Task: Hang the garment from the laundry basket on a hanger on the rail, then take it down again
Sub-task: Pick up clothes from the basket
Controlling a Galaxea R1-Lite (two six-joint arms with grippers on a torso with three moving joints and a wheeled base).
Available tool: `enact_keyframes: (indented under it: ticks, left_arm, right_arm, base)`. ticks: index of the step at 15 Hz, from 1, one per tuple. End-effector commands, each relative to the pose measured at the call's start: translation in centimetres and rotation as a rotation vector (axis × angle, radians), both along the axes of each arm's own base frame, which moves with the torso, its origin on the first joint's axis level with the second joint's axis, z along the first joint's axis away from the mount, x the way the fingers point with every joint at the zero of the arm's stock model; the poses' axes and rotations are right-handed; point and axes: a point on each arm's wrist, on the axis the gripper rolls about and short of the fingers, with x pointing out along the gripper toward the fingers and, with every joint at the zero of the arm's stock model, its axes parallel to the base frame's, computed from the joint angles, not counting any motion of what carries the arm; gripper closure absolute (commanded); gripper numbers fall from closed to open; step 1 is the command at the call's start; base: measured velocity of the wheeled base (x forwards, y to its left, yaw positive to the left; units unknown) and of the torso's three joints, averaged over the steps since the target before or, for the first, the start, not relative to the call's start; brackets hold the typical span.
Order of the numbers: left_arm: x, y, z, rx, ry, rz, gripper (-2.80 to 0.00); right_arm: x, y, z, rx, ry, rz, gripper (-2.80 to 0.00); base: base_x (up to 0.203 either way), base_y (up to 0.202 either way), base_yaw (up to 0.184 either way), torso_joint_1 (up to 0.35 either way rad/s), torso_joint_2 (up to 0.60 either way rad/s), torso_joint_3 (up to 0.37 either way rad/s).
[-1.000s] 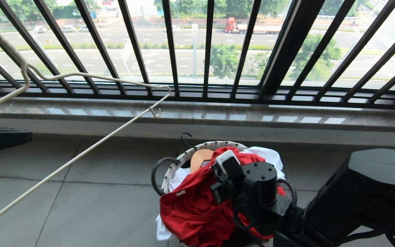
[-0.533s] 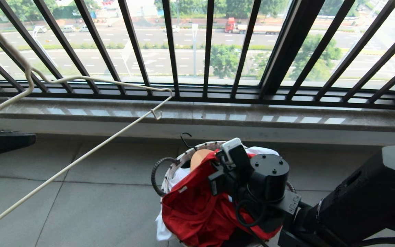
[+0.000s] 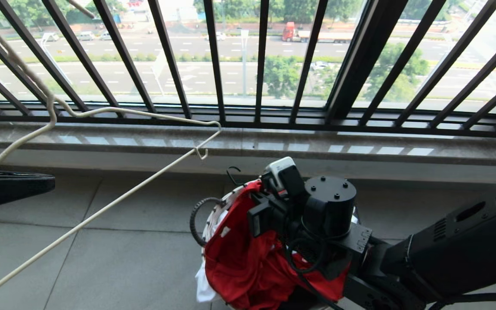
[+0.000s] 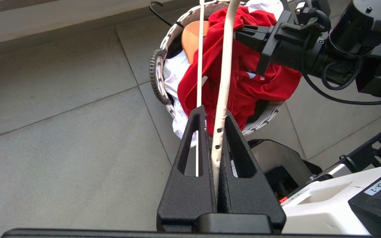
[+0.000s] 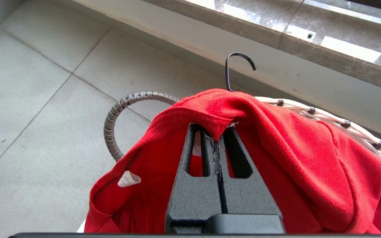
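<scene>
Since a second ago the red T-shirt has been lifted higher out of the laundry basket, pinched in the right gripper's clenched jaws. Cream wire hanger is held up alongside, jaws of the left gripper clamped on it. Threading, hanging and taking down are all still left.

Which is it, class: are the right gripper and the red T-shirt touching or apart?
Touching. The right wrist view shows the right gripper shut on a fold of the red T-shirt, with cloth pinched between its fingertips.
</scene>
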Motion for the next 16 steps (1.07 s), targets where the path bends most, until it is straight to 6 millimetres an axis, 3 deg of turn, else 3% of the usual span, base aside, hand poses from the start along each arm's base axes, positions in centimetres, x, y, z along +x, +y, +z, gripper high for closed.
enact_keyframes:
  ticks: [1, 9, 12, 16]
  left_arm:
    - [0.5, -0.3, -0.3, 0.015, 0.018, -0.001, 0.00]
    - [0.5, -0.3, -0.4, 0.017, 0.019, -0.002, 0.00]
    - [0.5, -0.3, -0.4, 0.019, 0.021, -0.002, 0.00]
    - [0.7, -0.4, -0.6, 0.025, 0.030, -0.002, 0.00]
  right_arm:
    - [-0.1, -0.1, 0.5, -0.017, 0.014, 0.000, 0.00]
    - [-0.8, -0.9, -3.6, -0.379, 0.240, 0.044, 0.00]
    - [-1.0, -1.5, -2.5, -0.372, 0.227, 0.039, 0.00]
    - [-1.6, -3.1, 1.1, -0.300, 0.160, 0.013, 0.00]
  base:
    - [0.000, 0.000, 0.000, 0.000, 0.00, 0.000]
    - [0.000, 0.000, 0.000, 0.000, 0.00, 0.000]
    - [0.000, 0.000, 0.000, 0.000, 0.00, 0.000]
    - [0.000, 0.000, 0.000, 0.000, 0.00, 0.000]
